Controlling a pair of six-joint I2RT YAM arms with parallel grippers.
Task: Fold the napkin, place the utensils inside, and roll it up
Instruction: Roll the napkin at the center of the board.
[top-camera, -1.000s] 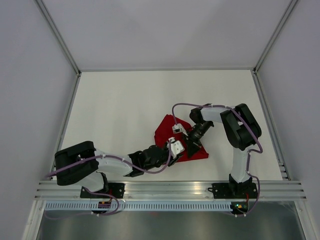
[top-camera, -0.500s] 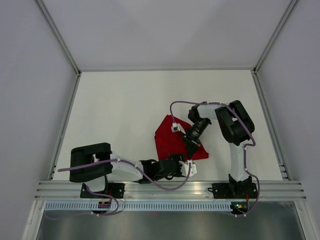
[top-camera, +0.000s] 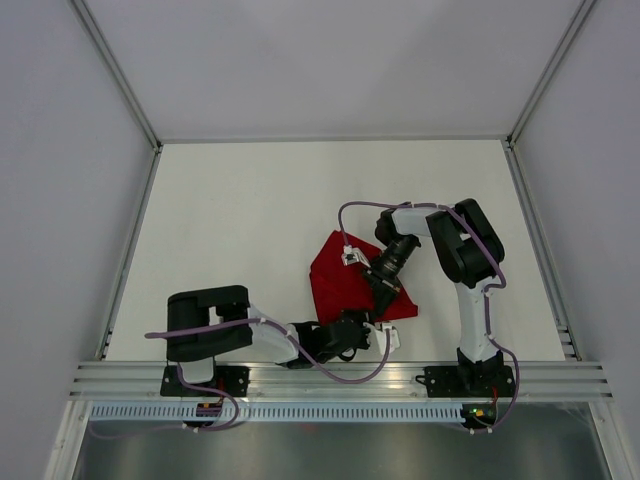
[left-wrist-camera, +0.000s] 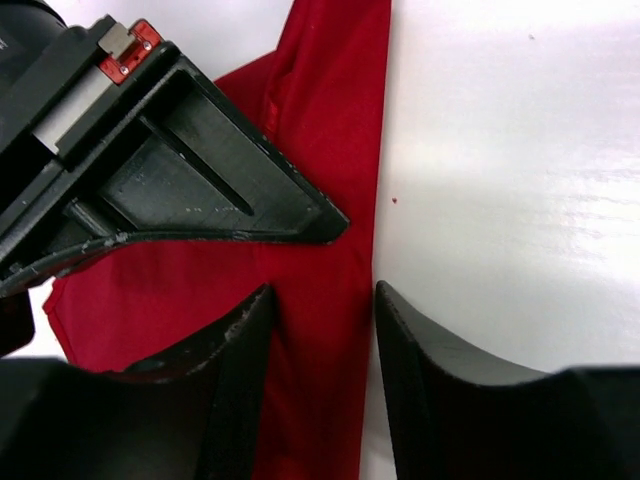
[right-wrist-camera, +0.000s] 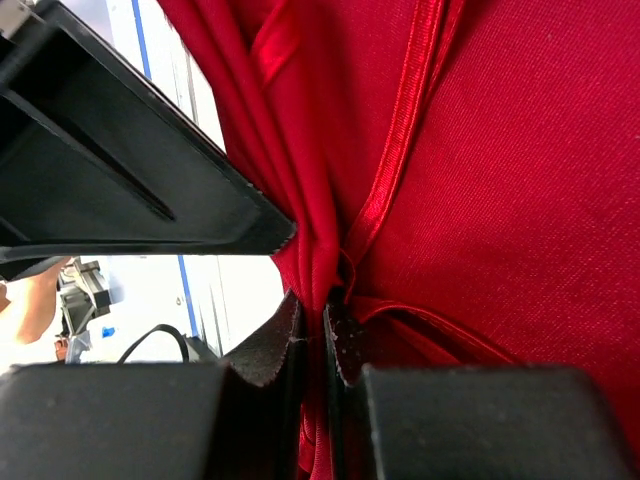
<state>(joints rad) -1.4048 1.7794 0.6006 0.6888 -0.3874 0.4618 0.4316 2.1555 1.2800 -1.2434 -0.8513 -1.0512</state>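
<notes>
White table (top-camera: 250, 220) carries the red napkin (top-camera: 335, 282), bunched towards the near edge, right of centre. Right gripper (right-wrist-camera: 315, 312) is clamped on a gathered fold of it; left gripper (left-wrist-camera: 322, 300), jaws parted, straddles the cloth's near hem.

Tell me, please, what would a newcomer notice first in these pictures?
The bright red napkin, lying crumpled on the white table, catches the eye first. The right claw is closed tightly on a bunched fold of it. The left claw stands open astride one edge of the cloth.
</notes>
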